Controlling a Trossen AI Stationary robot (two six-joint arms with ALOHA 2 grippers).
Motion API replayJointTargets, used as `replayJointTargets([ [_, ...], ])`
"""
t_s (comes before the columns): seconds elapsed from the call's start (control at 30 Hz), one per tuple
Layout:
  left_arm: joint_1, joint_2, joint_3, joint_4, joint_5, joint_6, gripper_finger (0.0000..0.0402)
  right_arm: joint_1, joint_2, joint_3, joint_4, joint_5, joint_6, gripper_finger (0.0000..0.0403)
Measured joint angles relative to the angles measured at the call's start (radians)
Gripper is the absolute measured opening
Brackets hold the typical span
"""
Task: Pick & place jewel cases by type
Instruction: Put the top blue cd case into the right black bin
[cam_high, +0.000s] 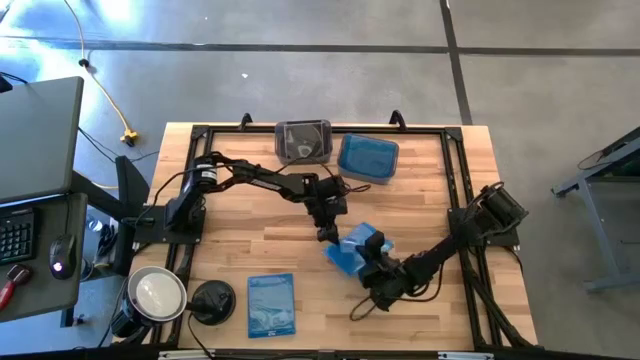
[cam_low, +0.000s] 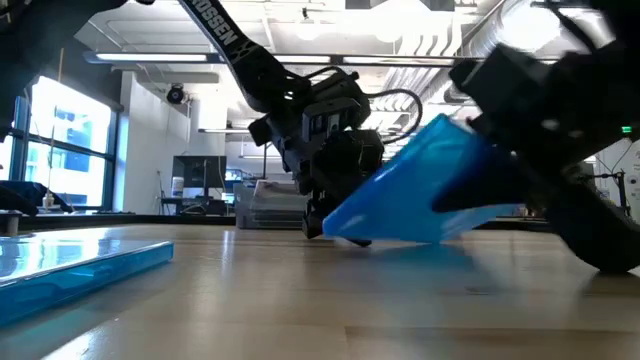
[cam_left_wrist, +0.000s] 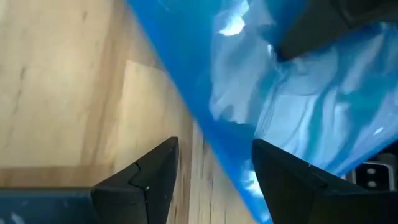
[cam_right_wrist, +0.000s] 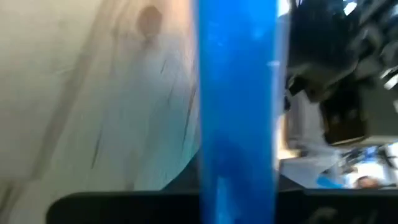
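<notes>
A blue jewel case (cam_low: 420, 190) stands tilted in the middle of the table, also seen as the blue jewel case (cam_high: 352, 245) in the high view. My right gripper (cam_low: 495, 140) is shut on its raised end and reaches in from the table's right. My left gripper (cam_left_wrist: 214, 142) is open and reaches in from the left. Its two fingers stand on either side of the case's low edge (cam_left_wrist: 230, 168). A second, paler blue case (cam_high: 270, 303) lies flat near the front edge. My right gripper pinches the case's raised end (cam_low: 470, 150) between its two fingers, one on each flat face. In the right wrist view the case's edge (cam_right_wrist: 236, 93) runs straight out between them. The fingers slant down from the table's right. The case is tilted, its low edge (cam_low: 345, 238) on the table. Whether my left gripper touches the case, I cannot tell.
Two smoky tubs stand at the back: the left tub (cam_high: 303, 140) holds dark cases and the right tub (cam_high: 367, 157) holds a blue one. A round black object (cam_high: 212, 300) sits at the front left. Bare wood lies at the front right.
</notes>
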Motion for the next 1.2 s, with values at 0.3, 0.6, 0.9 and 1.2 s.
replayJointTargets([
  [0.3, 0.169, 0.001, 0.226, -0.504, 0.322, 0.168, 0.0201, -0.01, -0.055, -0.001, -0.048, 0.151, -0.061, 0.0033],
  [0.6, 0.31, -0.06, 0.509, -0.763, 0.125, 0.372, 0.0201, -0.235, -0.204, 0.0, -0.096, 0.147, -0.118, 0.0019],
  [0.9, 0.286, -0.285, 0.745, -0.901, -0.391, 0.514, 0.0201, -0.515, -0.463, 0.0, -0.121, -0.015, -0.298, 0.0008],
  [1.2, 0.234, -0.436, 0.748, -0.808, -0.578, 0.52, 0.0201, -0.989, -0.491, 0.046, -0.27, -0.638, -0.377, 0.0034],
])
